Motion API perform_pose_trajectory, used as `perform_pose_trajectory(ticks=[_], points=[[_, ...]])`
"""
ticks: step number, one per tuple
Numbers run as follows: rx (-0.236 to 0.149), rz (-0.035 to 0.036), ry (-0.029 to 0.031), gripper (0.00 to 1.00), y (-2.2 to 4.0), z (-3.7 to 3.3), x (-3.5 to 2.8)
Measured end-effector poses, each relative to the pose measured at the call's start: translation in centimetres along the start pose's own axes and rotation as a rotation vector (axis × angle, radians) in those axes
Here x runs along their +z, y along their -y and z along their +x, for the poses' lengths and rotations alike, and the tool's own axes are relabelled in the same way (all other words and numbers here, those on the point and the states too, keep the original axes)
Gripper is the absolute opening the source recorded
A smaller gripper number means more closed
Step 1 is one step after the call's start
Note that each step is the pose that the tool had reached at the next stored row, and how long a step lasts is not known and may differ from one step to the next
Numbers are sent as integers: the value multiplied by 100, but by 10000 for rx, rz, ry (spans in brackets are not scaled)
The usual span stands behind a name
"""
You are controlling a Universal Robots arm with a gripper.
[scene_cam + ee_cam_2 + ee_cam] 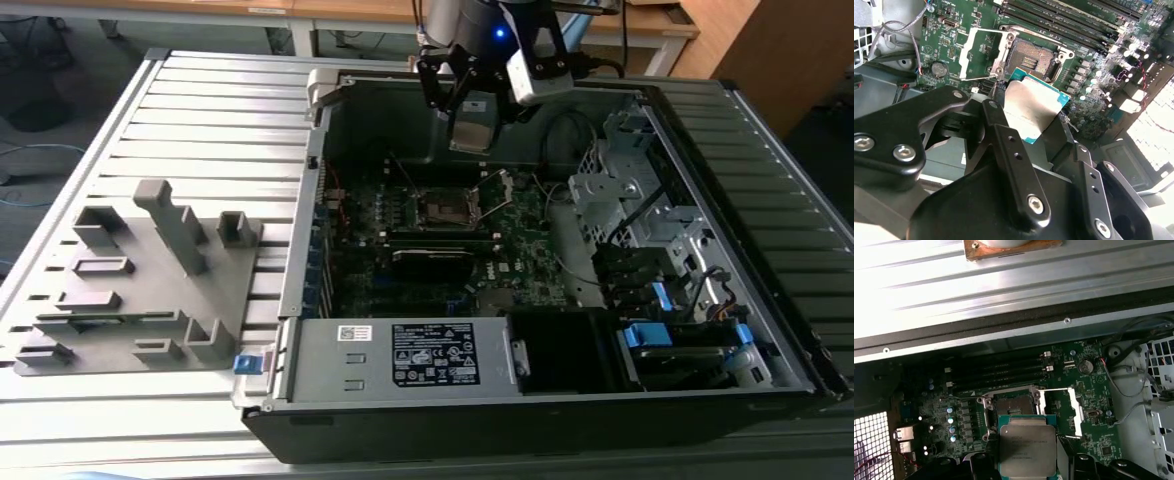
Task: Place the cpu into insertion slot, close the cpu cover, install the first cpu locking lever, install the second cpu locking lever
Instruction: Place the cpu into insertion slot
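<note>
My gripper point(475, 118) hangs over the back of the open computer case, shut on the cpu point(1034, 106), a flat square chip with a dull silvery top and a green edge. In both wrist views the cpu point(1027, 447) sits between the black fingers point(1002, 131), held above the board and just to one side of the insertion slot point(1032, 58). The slot point(1012, 405) is an uncovered dark square socket with a metal rim point(442, 208). The cpu cover point(981, 54) is swung open and lies beside the socket point(1076, 411).
The case point(400, 372) lies open on a slatted metal table. Long black memory slots point(996, 372) run beside the socket. Drive cages and loose cables point(627, 215) fill the exterior view's right of the case. A grey fixture block point(140, 275) stands on the table at the exterior view's left.
</note>
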State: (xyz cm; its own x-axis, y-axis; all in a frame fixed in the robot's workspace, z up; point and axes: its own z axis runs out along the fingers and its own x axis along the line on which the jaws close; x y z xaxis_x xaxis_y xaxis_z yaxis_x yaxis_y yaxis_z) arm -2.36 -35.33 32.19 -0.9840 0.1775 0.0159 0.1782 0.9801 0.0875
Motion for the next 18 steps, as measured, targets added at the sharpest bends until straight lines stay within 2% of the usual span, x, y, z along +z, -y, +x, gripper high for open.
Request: perform_pose_trajectory(ticks=[6, 9, 18], points=[[22, 0, 2, 54, 0, 0, 0], [197, -3, 17, 54, 0, 0, 4], [1764, -28, 155, 54, 2, -1, 25]])
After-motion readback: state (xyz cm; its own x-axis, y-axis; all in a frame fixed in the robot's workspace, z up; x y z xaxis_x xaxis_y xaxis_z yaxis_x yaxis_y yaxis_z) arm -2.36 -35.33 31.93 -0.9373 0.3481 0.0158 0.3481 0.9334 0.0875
